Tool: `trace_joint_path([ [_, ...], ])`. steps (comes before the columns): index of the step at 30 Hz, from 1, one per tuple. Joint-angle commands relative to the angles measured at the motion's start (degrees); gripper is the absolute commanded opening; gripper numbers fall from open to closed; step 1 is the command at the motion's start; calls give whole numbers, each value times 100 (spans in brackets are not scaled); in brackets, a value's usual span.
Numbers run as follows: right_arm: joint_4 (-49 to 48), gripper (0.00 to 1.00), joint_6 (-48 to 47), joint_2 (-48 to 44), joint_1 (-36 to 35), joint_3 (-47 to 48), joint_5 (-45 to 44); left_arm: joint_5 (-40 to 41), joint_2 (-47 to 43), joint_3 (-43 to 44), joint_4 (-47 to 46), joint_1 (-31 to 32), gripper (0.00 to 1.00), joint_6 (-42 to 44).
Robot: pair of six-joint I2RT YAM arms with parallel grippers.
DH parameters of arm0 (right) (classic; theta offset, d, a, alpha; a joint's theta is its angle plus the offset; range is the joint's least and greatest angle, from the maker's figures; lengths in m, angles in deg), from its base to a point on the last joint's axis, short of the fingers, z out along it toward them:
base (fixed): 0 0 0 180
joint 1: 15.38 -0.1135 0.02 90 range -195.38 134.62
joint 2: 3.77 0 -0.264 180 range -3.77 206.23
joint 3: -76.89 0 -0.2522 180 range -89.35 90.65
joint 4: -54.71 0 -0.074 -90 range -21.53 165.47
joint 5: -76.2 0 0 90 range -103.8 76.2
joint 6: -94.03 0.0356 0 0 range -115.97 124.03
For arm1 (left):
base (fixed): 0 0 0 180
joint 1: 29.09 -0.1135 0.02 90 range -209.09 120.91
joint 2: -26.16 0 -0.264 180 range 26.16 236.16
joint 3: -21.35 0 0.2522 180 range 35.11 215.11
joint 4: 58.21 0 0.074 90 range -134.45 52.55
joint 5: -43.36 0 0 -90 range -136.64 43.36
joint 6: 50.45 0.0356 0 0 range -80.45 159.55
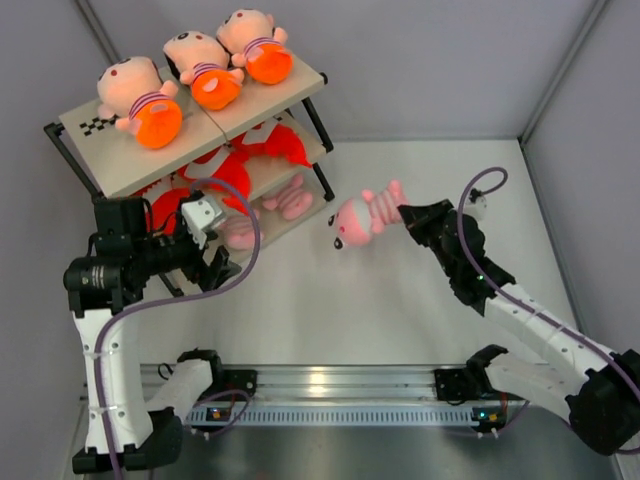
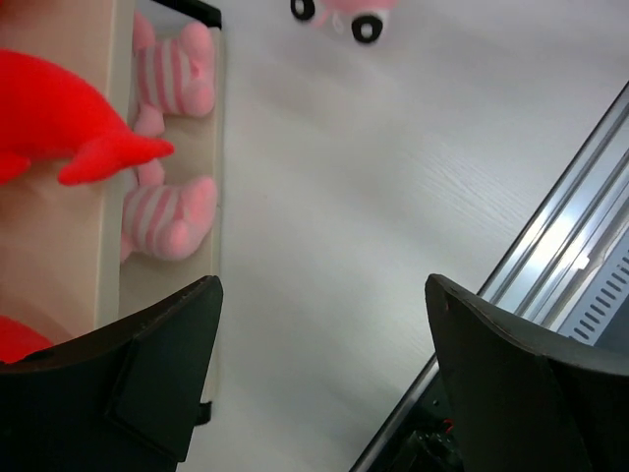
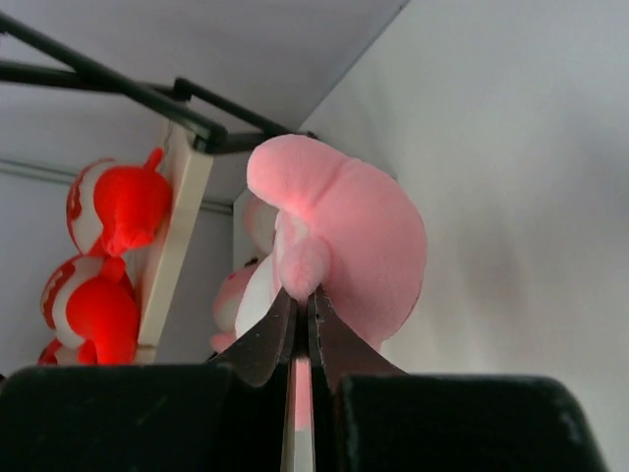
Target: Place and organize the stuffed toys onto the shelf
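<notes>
Right end effector (image 1: pixel 402 215) clamped on pink plush (image 1: pixel 362 217), beside shelf (image 1: pixel 240 112) | left end effector (image 2: pixel 324 374) fingers apart

Three peach dolls (image 1: pixel 200 68) lie in a row; a metal rail (image 1: pixel 340 385) edges the white table (image 1: pixel 400 310).

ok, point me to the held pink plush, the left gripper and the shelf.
held pink plush (image 1: pixel 352 222), top external view, on its head.
left gripper (image 2: pixel 322 295), left wrist view, midway between its fingertips.
shelf (image 1: pixel 297 86), top external view, bare end of top board.
</notes>
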Motion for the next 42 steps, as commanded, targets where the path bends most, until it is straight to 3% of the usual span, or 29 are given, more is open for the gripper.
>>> trace_joint_path([
  [1,351,0,355,-149,-792,7,-823,-692,419,449,-402,-34,89,-36],
  [7,511,0,776,9,-2190,157,-1404,-157,780,741,-711,203,89,-414],
  [10,528,0,935,228,-2779,306,-1711,957,711,153,-1202,948,89,-871],
  [12,432,0,1101,404,-3139,359,-1861,2144,544,-494,-1685,1957,92,-1247],
  [14,160,0,1207,579,-3394,368,-1888,2585,429,-849,-1914,2922,98,-1398],
  [17,-78,0,1339,851,-3640,473,-1888,2631,271,-1394,-2363,3471,98,-1627],
  [21,-315,0,1462,1098,-3852,614,-1818,2157,113,-1938,-2671,3604,98,-1602],
  [33,-887,0,1875,1125,-4037,307,-1361,3298,192,-3029,-3515,4273,98,-1285],
  [37,-879,0,1867,1081,-4081,271,-1308,3282,200,-3241,-3717,4290,98,-1250],
  [39,-896,0,1910,1107,-4072,236,-1299,3220,314,-3381,-3822,4290,87,-1276],
  [41,-948,0,1937,1116,-4081,192,-1273,3237,411,-3460,-3884,4282,69,-1285],
  [42,-966,0,1963,1116,-4081,140,-1255,3237,437,-3530,-3928,4290,53,-1302],
])
